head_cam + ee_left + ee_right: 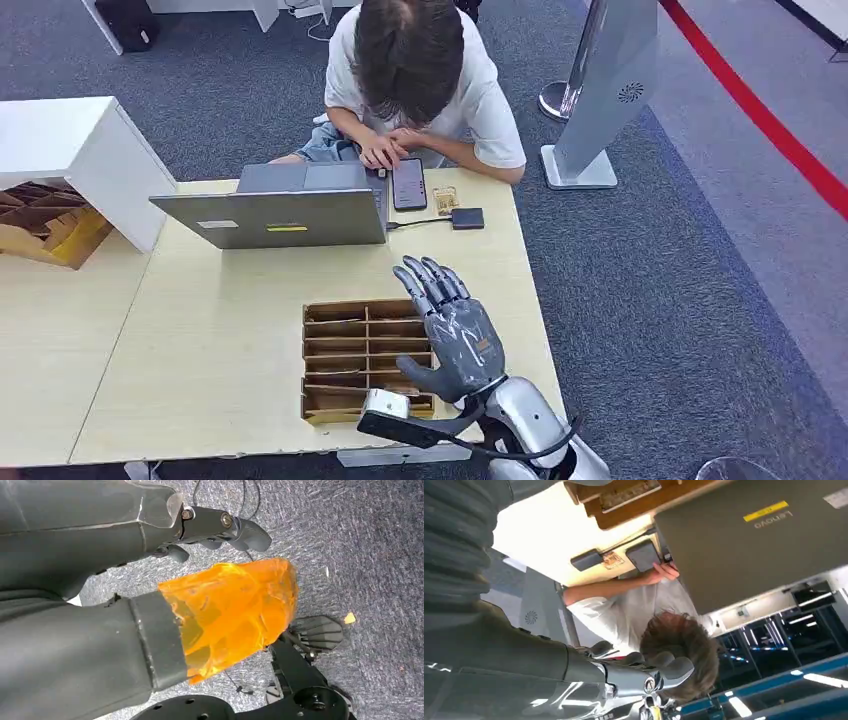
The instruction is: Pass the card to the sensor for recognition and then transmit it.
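My right hand (455, 335) hovers over the right side of a wooden slotted card box (350, 355) near the table's front edge, fingers stretched out and apart, holding nothing. The right wrist view shows its fingers (659, 667) bare as well. A small black sensor (467, 218) lies on the table at the far right, cabled to the laptop; it shows again as the sensor (586, 560). A small patterned card (445, 197) lies just beyond the sensor. My left hand (220, 580) hangs over the carpet, its thumb wrapped in orange film, with nothing in it.
A person sits across the table, bent over a phone (409, 183). An open grey laptop (285, 205) stands between the box and the person. A white stand (75, 150) and cardboard (40, 225) are at the left. A grey kiosk base (580, 170) is on the carpet to the right.
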Action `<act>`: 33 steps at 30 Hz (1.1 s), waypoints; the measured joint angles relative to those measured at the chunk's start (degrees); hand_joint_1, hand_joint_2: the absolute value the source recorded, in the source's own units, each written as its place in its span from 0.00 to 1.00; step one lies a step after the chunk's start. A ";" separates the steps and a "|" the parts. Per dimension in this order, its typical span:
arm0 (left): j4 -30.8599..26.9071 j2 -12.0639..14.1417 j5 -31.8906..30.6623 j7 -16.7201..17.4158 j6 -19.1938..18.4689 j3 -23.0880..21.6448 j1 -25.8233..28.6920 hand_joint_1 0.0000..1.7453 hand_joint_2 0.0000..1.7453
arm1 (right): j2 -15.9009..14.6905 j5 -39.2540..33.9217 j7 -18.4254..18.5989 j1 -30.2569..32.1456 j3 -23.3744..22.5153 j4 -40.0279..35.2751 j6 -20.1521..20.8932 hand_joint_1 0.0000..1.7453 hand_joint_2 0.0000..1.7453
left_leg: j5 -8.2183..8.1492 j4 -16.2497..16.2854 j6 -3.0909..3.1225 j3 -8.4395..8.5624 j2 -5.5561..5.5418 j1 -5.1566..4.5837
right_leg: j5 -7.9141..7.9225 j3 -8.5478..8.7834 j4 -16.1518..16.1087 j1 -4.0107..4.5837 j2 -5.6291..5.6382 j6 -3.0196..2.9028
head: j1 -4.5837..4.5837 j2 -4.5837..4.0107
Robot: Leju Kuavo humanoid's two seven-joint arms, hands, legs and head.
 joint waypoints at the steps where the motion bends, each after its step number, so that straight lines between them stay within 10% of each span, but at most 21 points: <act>1: 0.00 0.00 -0.02 0.00 0.00 0.00 0.00 0.00 0.00 | -0.07 0.24 0.22 -0.12 0.09 0.24 0.07 0.00 1.00 | 0.00 0.00 0.00 0.00 0.00 0.00 | 0.00 0.00 0.00 0.00 0.00 0.00 | 0.00 0.00; 33: 0.00 0.00 -1.62 0.11 0.04 0.00 -0.33 0.00 0.00 | -0.37 2.06 3.74 -4.90 1.40 7.21 3.41 0.10 1.00 | 0.00 0.00 0.00 0.00 0.00 0.00 | 0.00 0.00 0.00 0.00 0.00 0.00 | 0.00 0.00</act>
